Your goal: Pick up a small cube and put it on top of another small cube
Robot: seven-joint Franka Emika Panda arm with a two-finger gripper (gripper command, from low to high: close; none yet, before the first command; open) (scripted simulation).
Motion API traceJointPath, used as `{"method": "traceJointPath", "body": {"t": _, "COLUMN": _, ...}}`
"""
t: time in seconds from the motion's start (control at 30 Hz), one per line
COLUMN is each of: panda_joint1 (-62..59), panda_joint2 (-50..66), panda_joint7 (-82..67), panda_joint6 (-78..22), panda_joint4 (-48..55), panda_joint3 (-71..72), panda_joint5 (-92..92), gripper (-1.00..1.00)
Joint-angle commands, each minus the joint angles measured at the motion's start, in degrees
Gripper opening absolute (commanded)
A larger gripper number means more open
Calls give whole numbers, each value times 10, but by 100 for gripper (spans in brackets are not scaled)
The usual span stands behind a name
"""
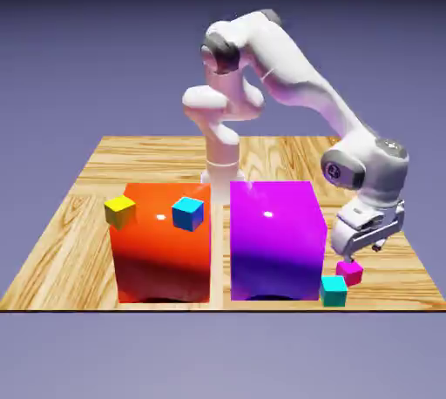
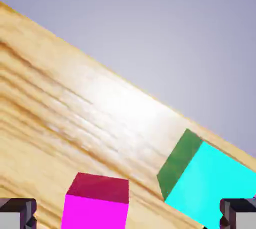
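The small magenta-pink cube (image 1: 350, 273) rests on the wooden table (image 1: 87, 214) near its front right corner. A small teal cube (image 1: 334, 290) sits just in front of it at the table edge. My gripper (image 1: 354, 254) hangs open directly above the pink cube, its fingers pointing down. In the hand view the pink cube (image 2: 97, 204) lies between the grey fingertips (image 2: 17, 213), closer to the left one. The teal cube (image 2: 210, 183) shows beside the right tip. My gripper (image 2: 128, 218) holds nothing.
A big purple-magenta block (image 1: 277, 236) stands close to the exterior view's left of the gripper. Farther left is a big orange block (image 1: 161, 249) with a small yellow cube (image 1: 120, 211) and a small blue cube (image 1: 187, 213) on top.
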Motion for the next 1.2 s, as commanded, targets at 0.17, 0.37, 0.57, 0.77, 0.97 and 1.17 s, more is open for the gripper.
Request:
{"method": "traceJointPath", "body": {"t": 0.17, "panda_joint1": -18, "panda_joint2": 45, "panda_joint7": 61, "panda_joint6": -95, "panda_joint4": 32, "panda_joint3": 23, "panda_joint5": 11, "gripper": 0}}
{"method": "traceJointPath", "body": {"t": 0.37, "panda_joint1": -6, "panda_joint2": 79, "panda_joint7": 74, "panda_joint6": -47, "panda_joint4": 16, "panda_joint3": 0, "panda_joint5": -15, "gripper": -100}}
{"method": "traceJointPath", "body": {"t": 0.57, "panda_joint1": 27, "panda_joint2": -15, "panda_joint7": 51, "panda_joint6": -110, "panda_joint4": 28, "panda_joint3": 6, "panda_joint5": -12, "gripper": -100}}
{"method": "traceJointPath", "body": {"t": 0.77, "panda_joint1": 79, "panda_joint2": -139, "panda_joint7": 37, "panda_joint6": -156, "panda_joint4": 23, "panda_joint3": -60, "panda_joint5": -9, "gripper": -100}}
{"method": "traceJointPath", "body": {"t": 0.97, "panda_joint1": 23, "panda_joint2": -221, "panda_joint7": 44, "panda_joint6": -219, "panda_joint4": 32, "panda_joint3": -171, "panda_joint5": 101, "gripper": -100}}
{"method": "traceJointPath", "body": {"t": 1.17, "panda_joint1": -68, "panda_joint2": -289, "panda_joint7": 57, "panda_joint6": -288, "panda_joint4": 44, "panda_joint3": -295, "panda_joint5": 245, "gripper": -100}}
